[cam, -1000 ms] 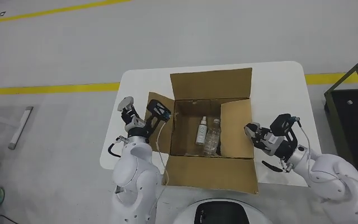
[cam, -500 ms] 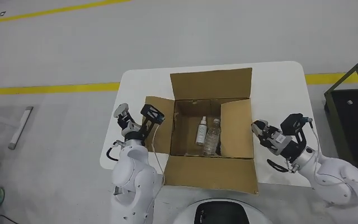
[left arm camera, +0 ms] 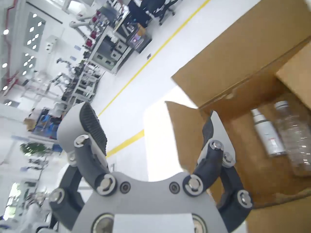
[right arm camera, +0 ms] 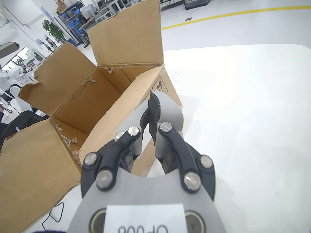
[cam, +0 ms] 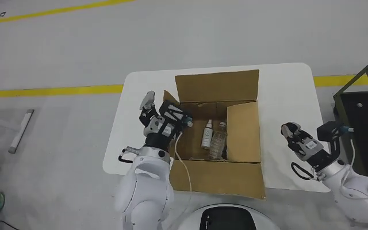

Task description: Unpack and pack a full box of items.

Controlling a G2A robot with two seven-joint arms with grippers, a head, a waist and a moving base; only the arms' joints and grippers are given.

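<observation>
The white table carried the open cardboard box. The left gripper, fingers spread wide, hung at the box's left flap. The right gripper, fingers pressed together and empty, hovered right of the box. Inside lay a clear bottle beside a white spray bottle.
</observation>
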